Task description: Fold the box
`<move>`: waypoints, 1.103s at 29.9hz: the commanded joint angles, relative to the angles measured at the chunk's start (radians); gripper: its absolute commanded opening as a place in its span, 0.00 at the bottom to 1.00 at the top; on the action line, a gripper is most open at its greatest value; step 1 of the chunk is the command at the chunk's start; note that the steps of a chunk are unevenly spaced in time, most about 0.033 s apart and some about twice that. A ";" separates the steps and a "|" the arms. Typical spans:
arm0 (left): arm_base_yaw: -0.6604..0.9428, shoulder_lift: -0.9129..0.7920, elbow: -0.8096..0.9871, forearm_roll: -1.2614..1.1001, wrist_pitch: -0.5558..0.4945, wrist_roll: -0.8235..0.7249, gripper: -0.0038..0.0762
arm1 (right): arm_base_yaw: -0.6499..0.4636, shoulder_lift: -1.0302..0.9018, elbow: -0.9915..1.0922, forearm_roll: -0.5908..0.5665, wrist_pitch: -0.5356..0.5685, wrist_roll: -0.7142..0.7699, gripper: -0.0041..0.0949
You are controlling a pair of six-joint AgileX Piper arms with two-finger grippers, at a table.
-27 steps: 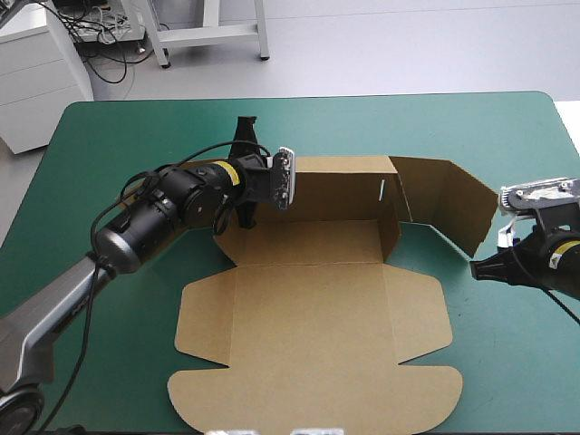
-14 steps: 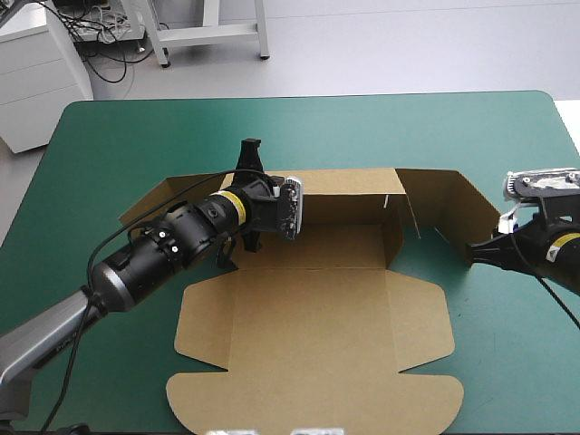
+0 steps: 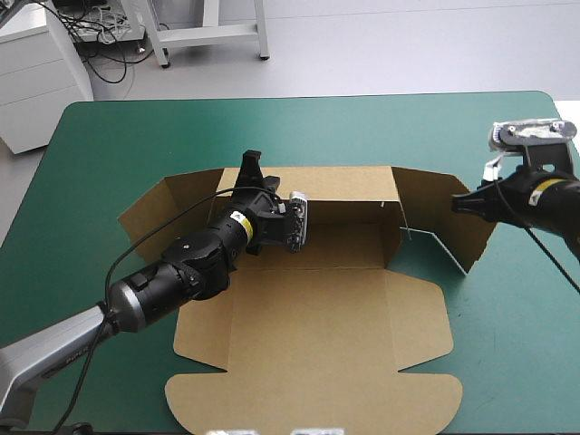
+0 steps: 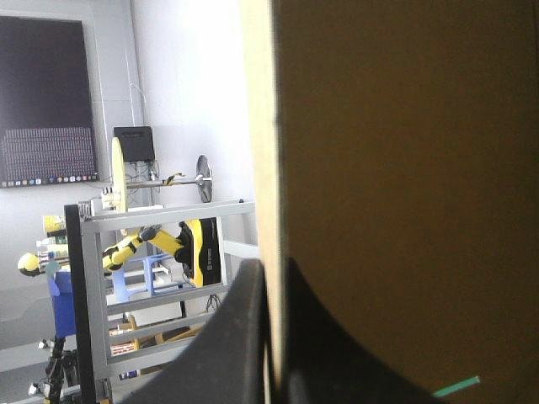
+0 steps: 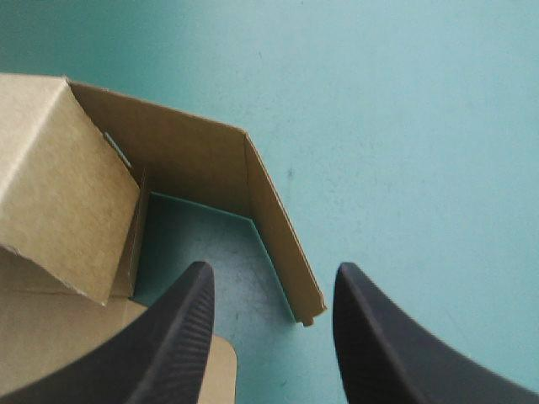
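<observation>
From above: brown box (image 3: 317,335) around the middle of the teal-green bench (image 3: 136,136), a little closer to the near edge than the far one. Broad lid panel flat on the cover toward the near edge, rounded tabs at its corners. Floor panel beyond it, with the far wall raised upright along its far side. Left side flap half raised and angled out toward the bench's left edge. Right side flap lifted too, creased in a zigzag toward the right edge. Left hand (image 3: 251,177) at the left end of the far wall, one black finger showing past the board's top edge, the arm reaching in over the lid panel's left part. Right hand (image 3: 460,205) at the outer end of the right flap, near the bench's right edge, pointing toward the box.

Along the left hand (image 4: 274,273): clenched on the box (image 4: 404,168), both black fingers all but meeting, the thin edge of board pinched between them. Brown wall seen edge-on ahead of the fingers, filling one whole side.

Along the right hand (image 5: 269,282): released, black fingers well apart, nothing gripped. Free end of the box's (image 5: 67,194) raised right flap between the two fingers, clear of both as far as can be seen. Bare teal-green cover (image 5: 404,126) ahead and beside.
</observation>
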 commanded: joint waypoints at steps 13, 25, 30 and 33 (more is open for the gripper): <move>0.002 -0.021 0.005 0.141 0.063 -0.230 0.01 | -0.286 0.350 -0.461 0.417 0.075 -0.276 0.47; 0.002 -0.018 0.007 0.149 0.072 -0.230 0.01 | -0.281 0.580 -0.501 0.478 0.007 -0.317 0.63; 0.002 -0.002 0.007 0.168 0.085 -0.230 0.01 | -0.281 0.626 -0.501 0.492 -0.002 -0.324 0.63; 0.002 0.010 0.007 0.168 0.087 -0.230 0.01 | -0.281 0.643 -0.501 0.492 0.000 -0.342 0.63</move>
